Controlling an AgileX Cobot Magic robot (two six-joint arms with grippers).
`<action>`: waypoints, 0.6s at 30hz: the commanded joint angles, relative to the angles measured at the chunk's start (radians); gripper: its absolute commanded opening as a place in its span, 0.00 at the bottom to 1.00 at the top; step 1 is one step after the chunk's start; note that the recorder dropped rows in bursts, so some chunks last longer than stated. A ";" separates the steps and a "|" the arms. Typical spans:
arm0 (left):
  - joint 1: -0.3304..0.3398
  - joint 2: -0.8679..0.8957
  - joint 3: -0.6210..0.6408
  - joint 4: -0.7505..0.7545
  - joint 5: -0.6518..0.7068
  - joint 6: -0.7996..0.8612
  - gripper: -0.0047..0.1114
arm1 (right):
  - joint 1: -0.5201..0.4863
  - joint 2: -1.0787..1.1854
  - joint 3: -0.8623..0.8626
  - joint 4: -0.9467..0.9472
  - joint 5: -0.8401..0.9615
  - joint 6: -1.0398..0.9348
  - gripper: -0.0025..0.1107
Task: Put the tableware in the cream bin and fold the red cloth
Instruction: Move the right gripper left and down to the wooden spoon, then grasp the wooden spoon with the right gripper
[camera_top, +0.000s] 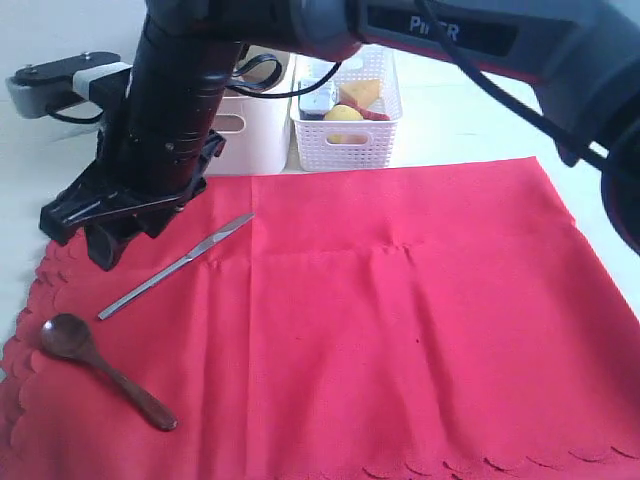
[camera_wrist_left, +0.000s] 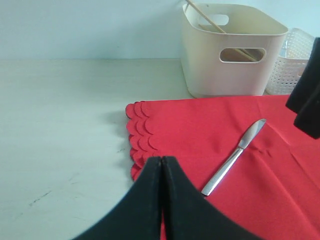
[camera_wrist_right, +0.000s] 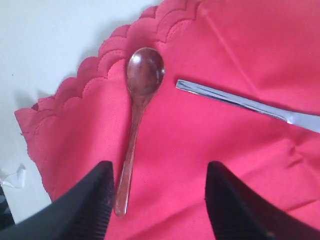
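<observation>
The spoon and knife lie on the red cloth, not yet in the cream bin at its edge, so I judge both must go before folding. The right gripper hangs over the spoon's handle, jaws wide and empty. The left gripper is pressed closed on nothing near the scalloped edge.

A red cloth is lying spread flat over the pale table, its scalloped edges showing along the left and near sides. A metal knife is resting diagonally on the cloth's left part. A dark wooden spoon is lying nearer the scalloped edge, apart from the knife. The right gripper, reaching across on a black arm, is hanging over the cloth's left edge just beside the knife. Behind the cloth, a cream bin and a white lattice basket holding a lemon are standing side by side.
</observation>
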 joint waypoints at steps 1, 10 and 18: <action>-0.006 -0.005 -0.003 0.003 -0.012 -0.004 0.05 | 0.039 0.005 -0.003 -0.056 0.005 -0.014 0.49; -0.006 -0.005 -0.003 0.003 -0.012 -0.004 0.05 | 0.102 0.092 -0.003 -0.057 0.031 -0.005 0.49; -0.006 -0.005 -0.003 0.003 -0.012 -0.004 0.05 | 0.148 0.144 -0.003 -0.057 0.010 0.014 0.49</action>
